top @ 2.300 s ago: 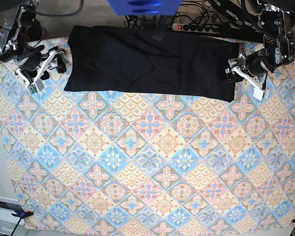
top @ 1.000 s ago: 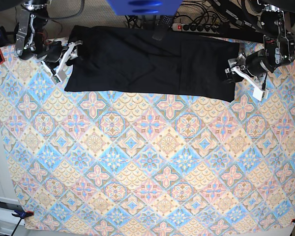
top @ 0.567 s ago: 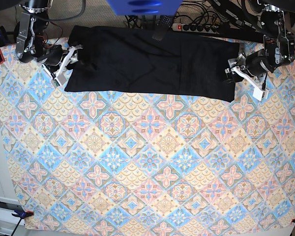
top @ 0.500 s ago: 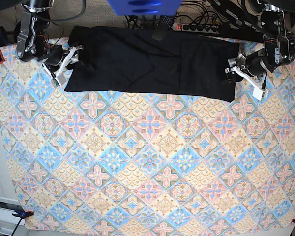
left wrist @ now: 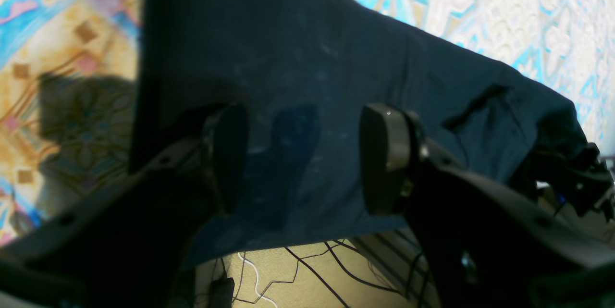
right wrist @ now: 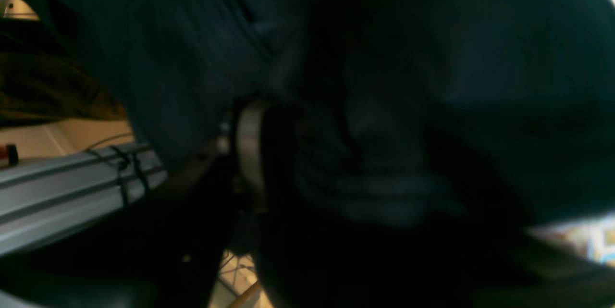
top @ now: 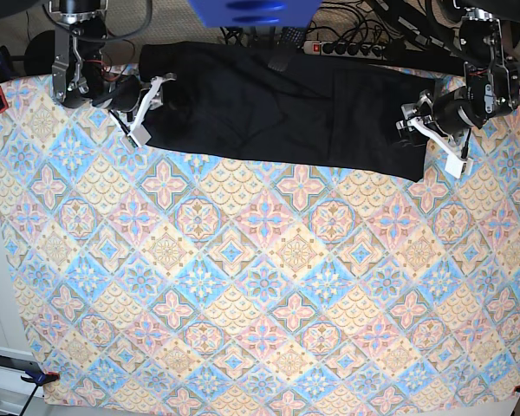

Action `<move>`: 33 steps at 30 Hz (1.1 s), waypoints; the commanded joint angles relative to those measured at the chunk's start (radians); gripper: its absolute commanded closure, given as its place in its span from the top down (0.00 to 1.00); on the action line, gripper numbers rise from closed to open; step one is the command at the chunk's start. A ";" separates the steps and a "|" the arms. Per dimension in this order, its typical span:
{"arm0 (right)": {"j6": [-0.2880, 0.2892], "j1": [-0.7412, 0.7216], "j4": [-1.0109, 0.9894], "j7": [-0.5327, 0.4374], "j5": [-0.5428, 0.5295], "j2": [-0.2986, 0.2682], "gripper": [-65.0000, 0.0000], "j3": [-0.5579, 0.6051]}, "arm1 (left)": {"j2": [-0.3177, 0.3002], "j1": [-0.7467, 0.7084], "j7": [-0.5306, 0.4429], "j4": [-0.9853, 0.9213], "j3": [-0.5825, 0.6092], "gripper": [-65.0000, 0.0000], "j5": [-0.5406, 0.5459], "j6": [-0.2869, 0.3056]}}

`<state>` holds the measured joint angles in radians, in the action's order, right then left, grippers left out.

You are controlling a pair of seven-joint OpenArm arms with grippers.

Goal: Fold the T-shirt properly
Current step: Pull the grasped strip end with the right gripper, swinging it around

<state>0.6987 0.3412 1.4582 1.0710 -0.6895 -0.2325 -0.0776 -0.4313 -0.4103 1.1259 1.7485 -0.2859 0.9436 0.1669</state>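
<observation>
Base view: black T-shirt [top: 277, 108] lies as a wide band along top edge of patterned table [top: 260, 286]. Right pincer [top: 152, 104], upper left, at shirt's left end, cloth bunched betw. jaws; grip can't be told. Left pincer [left wrist: 302, 159], upper right, jaws partly open over shirt's right end, holding nothing.

From my overhead feed, the black T-shirt [top: 277, 108] lies as a long band across the top of the patterned tablecloth [top: 260, 286]. My right gripper [top: 147, 108] sits at its upper-left end, touching the cloth; my left gripper [top: 425, 130] rests at the upper-right end.
</observation>
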 commanded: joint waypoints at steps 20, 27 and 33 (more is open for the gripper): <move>-0.001 -0.144 0.005 0.031 0.015 -0.083 0.01 -0.230 | -0.016 0.004 -0.008 0.018 -0.042 0.56 0.013 0.006; -0.001 -0.268 -0.121 0.021 0.018 -0.166 0.00 -0.232 | -0.016 0.003 -0.008 0.018 -0.054 0.55 0.013 0.006; -0.001 -0.368 -0.196 -0.005 0.020 -0.207 0.00 -0.232 | -0.013 0.003 -0.008 0.018 -0.048 0.32 0.013 0.006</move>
<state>0.6952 -0.0090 1.2438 1.0851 -0.6514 -0.4171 -0.3016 -0.4320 -0.4122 1.1255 1.7500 -0.3294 0.9428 0.1696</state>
